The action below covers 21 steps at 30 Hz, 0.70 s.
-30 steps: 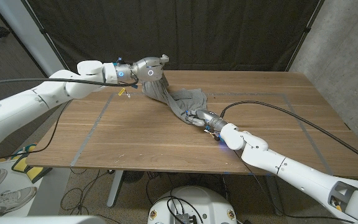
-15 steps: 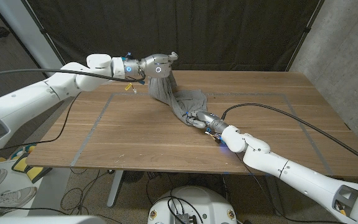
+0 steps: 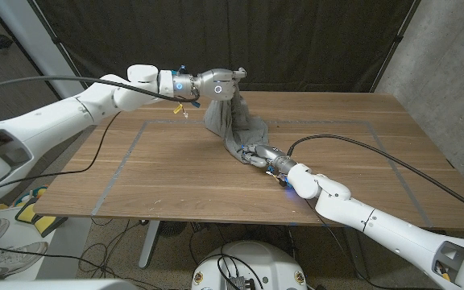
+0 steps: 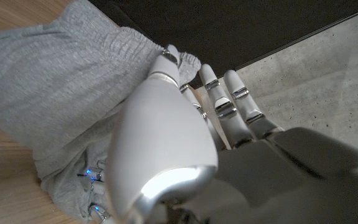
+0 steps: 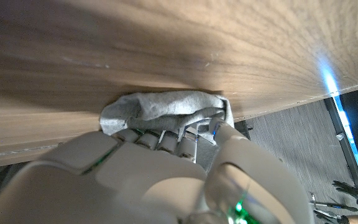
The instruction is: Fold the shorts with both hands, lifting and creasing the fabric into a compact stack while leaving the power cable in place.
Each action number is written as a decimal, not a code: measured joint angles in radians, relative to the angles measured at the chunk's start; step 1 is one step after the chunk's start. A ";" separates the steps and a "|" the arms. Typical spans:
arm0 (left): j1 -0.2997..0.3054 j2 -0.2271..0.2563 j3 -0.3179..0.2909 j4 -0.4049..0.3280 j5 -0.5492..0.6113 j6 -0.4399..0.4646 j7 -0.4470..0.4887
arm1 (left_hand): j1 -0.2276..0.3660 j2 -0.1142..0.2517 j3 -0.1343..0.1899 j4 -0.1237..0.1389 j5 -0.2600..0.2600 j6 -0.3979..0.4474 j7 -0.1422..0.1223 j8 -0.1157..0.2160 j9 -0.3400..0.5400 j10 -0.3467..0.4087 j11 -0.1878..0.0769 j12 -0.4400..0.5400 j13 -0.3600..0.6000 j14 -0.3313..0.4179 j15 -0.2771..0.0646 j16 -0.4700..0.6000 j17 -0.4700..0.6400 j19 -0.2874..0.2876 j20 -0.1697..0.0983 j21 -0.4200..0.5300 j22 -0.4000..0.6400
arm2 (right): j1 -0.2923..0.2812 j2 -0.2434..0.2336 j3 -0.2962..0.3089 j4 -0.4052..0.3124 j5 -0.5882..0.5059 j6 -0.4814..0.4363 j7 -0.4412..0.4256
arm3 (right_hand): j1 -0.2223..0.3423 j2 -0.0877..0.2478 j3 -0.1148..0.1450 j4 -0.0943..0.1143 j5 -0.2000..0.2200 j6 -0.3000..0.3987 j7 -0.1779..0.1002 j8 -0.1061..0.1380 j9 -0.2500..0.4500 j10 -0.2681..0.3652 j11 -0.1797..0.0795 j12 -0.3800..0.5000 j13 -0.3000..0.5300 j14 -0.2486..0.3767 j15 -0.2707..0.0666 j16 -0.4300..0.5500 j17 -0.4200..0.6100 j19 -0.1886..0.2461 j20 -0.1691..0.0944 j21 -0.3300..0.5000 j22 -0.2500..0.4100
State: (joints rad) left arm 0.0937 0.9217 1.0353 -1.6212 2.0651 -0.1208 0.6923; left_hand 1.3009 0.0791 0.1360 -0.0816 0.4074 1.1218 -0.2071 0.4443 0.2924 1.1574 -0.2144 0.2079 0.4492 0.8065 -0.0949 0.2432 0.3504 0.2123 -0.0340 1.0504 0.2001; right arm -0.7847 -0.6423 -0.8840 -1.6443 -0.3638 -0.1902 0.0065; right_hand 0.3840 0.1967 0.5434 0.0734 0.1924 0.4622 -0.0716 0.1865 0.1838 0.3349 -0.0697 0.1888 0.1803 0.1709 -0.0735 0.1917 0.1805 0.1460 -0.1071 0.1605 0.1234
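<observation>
Both hands grip the shorts [image 3: 234, 129] — left hand [image 3: 222, 83] lifts, right hand [image 3: 258, 153] pins; carry the raised end across, letting it hang slack.

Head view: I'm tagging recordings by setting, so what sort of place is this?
Probably a lab or test bay rather than a home: a black curtain hangs behind the wooden table, a bare concrete wall stands beside it, and loose cables lie on the floor.

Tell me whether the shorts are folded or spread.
Neither: the shorts hang bunched, one end lifted by the left hand, the other held down by the right hand.
</observation>
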 measured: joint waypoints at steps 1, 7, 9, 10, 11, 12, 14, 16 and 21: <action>0.000 0.000 0.000 0.000 -0.006 -0.002 0.008 | 0.000 0.000 0.000 0.000 0.000 0.000 0.000 0.000 0.000 0.000 0.000 0.000 0.000 0.000 0.000 0.000 0.000 0.000 0.000 0.000 0.000 | 0.003 0.003 0.000 0.004 0.000 0.000 0.000 | 0.005 0.005 0.002 -0.002 0.000 -0.002 -0.002 0.000 0.000 -0.002 0.002 0.000 0.000 0.000 0.000 0.000 0.000 0.000 0.000 0.000 0.000; -0.015 -0.017 0.027 0.005 -0.030 -0.011 0.037 | 0.003 0.003 -0.004 0.004 0.000 -0.005 0.005 0.000 -0.001 0.000 0.000 -0.003 -0.001 0.008 0.000 0.000 0.000 0.000 0.000 0.000 0.000 | 0.013 0.010 -0.005 0.017 -0.003 0.000 0.000 | 0.030 0.006 0.021 -0.021 -0.003 -0.004 -0.004 0.000 0.000 -0.003 0.003 0.000 0.000 0.000 0.000 0.000 0.000 -0.004 0.004 0.000 0.000; -0.015 -0.017 0.027 0.005 -0.034 -0.013 0.041 | 0.006 0.006 -0.012 0.004 0.000 -0.005 0.005 0.000 -0.005 0.000 0.000 -0.003 -0.002 0.009 -0.002 0.000 0.000 0.000 0.000 0.004 0.000 | 0.016 0.012 -0.006 0.023 -0.003 0.000 0.000 | 0.034 0.002 0.023 -0.031 -0.004 -0.005 -0.006 0.000 0.000 -0.003 0.003 0.000 0.000 0.000 0.000 0.000 -0.002 -0.004 0.004 0.000 0.000; -0.022 -0.028 0.041 0.012 -0.038 -0.015 0.045 | 0.006 0.006 -0.012 0.004 -0.001 -0.005 0.005 0.000 -0.005 0.000 0.000 -0.003 -0.002 0.009 -0.002 0.000 0.000 0.000 0.000 0.004 0.000 | 0.017 0.012 -0.006 0.024 -0.004 0.003 0.000 | 0.034 0.002 0.024 -0.032 -0.004 -0.005 -0.006 -0.001 0.000 -0.003 0.003 0.000 0.000 0.000 0.000 0.000 -0.004 -0.004 0.004 0.000 0.000; -0.024 -0.031 0.044 0.013 -0.043 -0.017 0.048 | 0.006 0.006 -0.012 0.004 -0.001 -0.007 0.003 0.000 -0.005 0.000 0.000 -0.003 -0.002 0.009 -0.002 0.000 0.000 0.000 0.000 0.004 0.000 | 0.018 0.013 -0.006 0.027 -0.004 0.004 0.000 | 0.035 0.003 0.026 -0.034 -0.004 -0.005 -0.006 -0.001 0.000 -0.003 0.003 0.000 0.000 0.000 0.000 0.000 -0.006 -0.004 0.004 0.000 0.000; -0.024 -0.031 0.044 0.013 -0.046 -0.019 0.051 | 0.006 0.006 -0.012 0.004 -0.001 -0.010 0.000 0.000 -0.005 0.000 0.000 -0.003 -0.002 0.009 -0.002 0.000 0.000 0.000 0.000 0.004 0.000 | 0.019 0.014 -0.007 0.028 -0.004 0.004 0.000 | 0.045 0.002 0.029 -0.037 -0.004 -0.005 -0.006 -0.001 0.000 -0.003 0.003 0.000 0.000 0.000 0.000 0.000 -0.006 -0.004 0.004 0.000 0.000; -0.030 -0.044 0.057 0.023 -0.054 -0.023 0.056 | 0.006 0.006 -0.012 0.004 -0.001 -0.010 0.000 0.000 -0.005 0.000 0.000 -0.003 -0.001 0.010 0.000 0.000 0.000 0.000 0.000 0.004 0.000 | 0.022 0.015 -0.007 0.033 -0.004 0.009 0.000 | 0.046 0.001 0.031 -0.039 -0.004 -0.005 -0.006 -0.002 0.000 -0.003 0.003 0.000 0.000 0.000 0.000 0.000 -0.007 -0.004 0.004 0.000 0.000; -0.030 -0.044 0.057 0.023 -0.058 -0.025 0.060 | 0.009 0.009 -0.017 0.007 -0.001 -0.010 0.000 0.000 -0.005 0.000 0.000 -0.004 0.001 0.018 -0.004 0.000 0.000 0.000 0.000 0.004 0.000 | 0.023 0.015 -0.007 0.035 -0.004 0.009 0.000 | 0.051 -0.004 0.036 -0.045 -0.004 -0.005 -0.006 -0.002 0.000 -0.003 0.003 0.000 0.000 0.000 0.000 0.000 -0.007 -0.004 0.004 0.000 0.000; -0.046 -0.082 0.092 0.061 -0.070 -0.026 0.073 | 0.009 0.009 -0.020 0.005 -0.005 -0.010 0.000 0.008 -0.005 0.000 0.000 -0.004 0.000 0.018 -0.003 -0.003 0.000 0.000 0.000 0.004 0.000 | 0.023 0.015 -0.007 0.035 -0.003 0.014 0.000 | 0.062 -0.002 0.038 -0.054 -0.008 -0.006 -0.006 -0.003 0.000 -0.009 0.009 -0.001 0.000 0.000 0.000 -0.001 -0.007 -0.004 0.004 0.000 0.000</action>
State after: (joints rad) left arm 0.0472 0.8394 1.1275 -1.5605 1.9948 -0.1465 0.7656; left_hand 1.3104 0.0885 0.1159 -0.0766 0.4025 1.1114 -0.2073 0.4519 0.2874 1.1572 -0.2144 0.2044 0.4495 0.8247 -0.0983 0.2406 0.3503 0.2123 -0.0340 1.0542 0.2002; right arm -0.7617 -0.6275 -0.8911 -1.6091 -0.3672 -0.1760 0.0066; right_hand 0.4455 0.1949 0.5811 0.0193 0.1847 0.4565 -0.0775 0.1839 0.1841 0.3262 -0.0610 0.1881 0.1804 0.1709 -0.0735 0.1903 0.1737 0.1422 -0.1034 0.1606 0.1234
